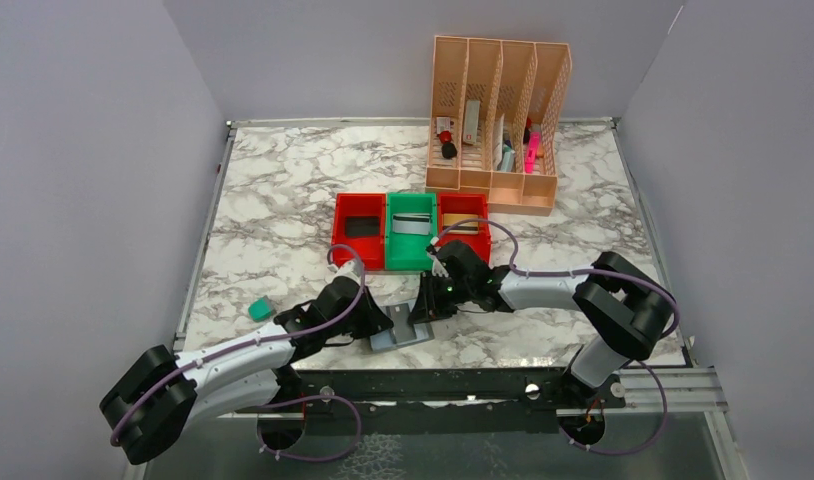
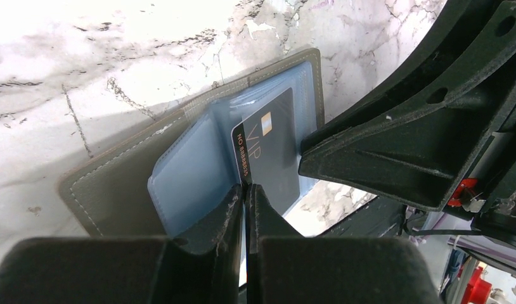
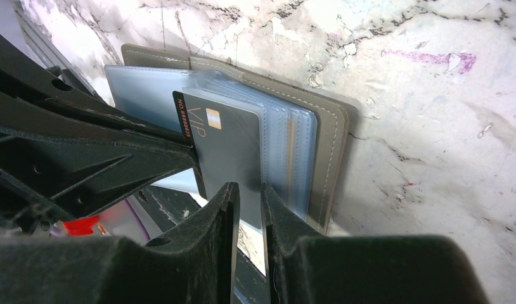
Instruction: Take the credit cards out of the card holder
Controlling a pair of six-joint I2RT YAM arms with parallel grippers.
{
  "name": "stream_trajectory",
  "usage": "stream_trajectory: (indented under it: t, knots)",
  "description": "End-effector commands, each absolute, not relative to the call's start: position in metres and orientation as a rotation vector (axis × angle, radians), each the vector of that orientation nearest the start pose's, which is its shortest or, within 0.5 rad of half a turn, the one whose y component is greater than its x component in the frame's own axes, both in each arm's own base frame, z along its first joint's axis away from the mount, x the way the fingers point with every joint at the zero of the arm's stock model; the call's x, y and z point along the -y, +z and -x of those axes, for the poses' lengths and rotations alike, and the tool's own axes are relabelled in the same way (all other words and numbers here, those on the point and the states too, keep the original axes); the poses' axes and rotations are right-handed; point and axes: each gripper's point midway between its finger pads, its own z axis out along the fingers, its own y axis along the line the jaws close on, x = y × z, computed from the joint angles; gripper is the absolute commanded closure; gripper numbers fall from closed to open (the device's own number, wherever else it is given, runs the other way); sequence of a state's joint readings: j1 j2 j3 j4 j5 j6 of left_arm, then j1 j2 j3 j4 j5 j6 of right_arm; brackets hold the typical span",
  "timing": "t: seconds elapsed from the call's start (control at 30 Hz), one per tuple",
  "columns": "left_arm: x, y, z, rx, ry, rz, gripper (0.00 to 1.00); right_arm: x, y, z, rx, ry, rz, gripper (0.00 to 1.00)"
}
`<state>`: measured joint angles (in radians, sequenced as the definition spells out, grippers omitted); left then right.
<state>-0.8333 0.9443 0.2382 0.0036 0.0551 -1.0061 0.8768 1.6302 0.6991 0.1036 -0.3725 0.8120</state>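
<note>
Marble table (image 1: 283, 200); open card holder (image 1: 398, 335), long axis roughly left-right.

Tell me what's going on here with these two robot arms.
The card holder lies open at the near edge of the table. The left claw is pinched on the edge of a black VIP card, while the right claw pinches the holder's sleeve pages. Behind, other cards lie in the red and green bins.
</note>
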Motion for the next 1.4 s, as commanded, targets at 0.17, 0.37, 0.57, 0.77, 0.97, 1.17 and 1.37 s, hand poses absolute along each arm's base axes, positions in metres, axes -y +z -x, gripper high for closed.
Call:
stream_trajectory:
  t: [0.17, 0.37, 0.57, 0.77, 0.97, 1.17, 1.37]
  knots:
    - [0.209, 0.03, -0.146, -2.497, -0.834, 0.18, 0.96, -0.326, 0.009, -0.164, -2.742, 0.998, 0.238, 0.79]
    - [0.207, 0.031, -0.145, -2.496, -0.822, 0.178, 0.97, -0.325, 0.01, -0.164, -2.74, 0.995, 0.24, 0.8]
    - [0.207, 0.031, -0.145, -2.495, -0.824, 0.181, 0.97, -0.33, 0.023, -0.166, -2.683, 1.033, 0.314, 0.78]
    - [0.21, 0.035, -0.146, -2.482, -0.848, 0.178, 0.97, -0.343, 0.066, -0.169, -2.501, 1.166, 0.464, 0.71]
    - [0.212, 0.038, -0.147, -2.476, -0.863, 0.176, 0.97, -0.36, 0.076, -0.163, -2.452, 1.314, 0.509, 0.66]
    - [0.214, 0.04, -0.147, -2.473, -0.872, 0.172, 0.97, -0.364, 0.047, -0.153, -2.544, 1.354, 0.523, 0.62]
    - [0.216, 0.043, -0.148, -2.463, -0.893, 0.178, 0.94, -0.349, 0.017, -0.152, -2.662, 1.218, 0.437, 0.62]
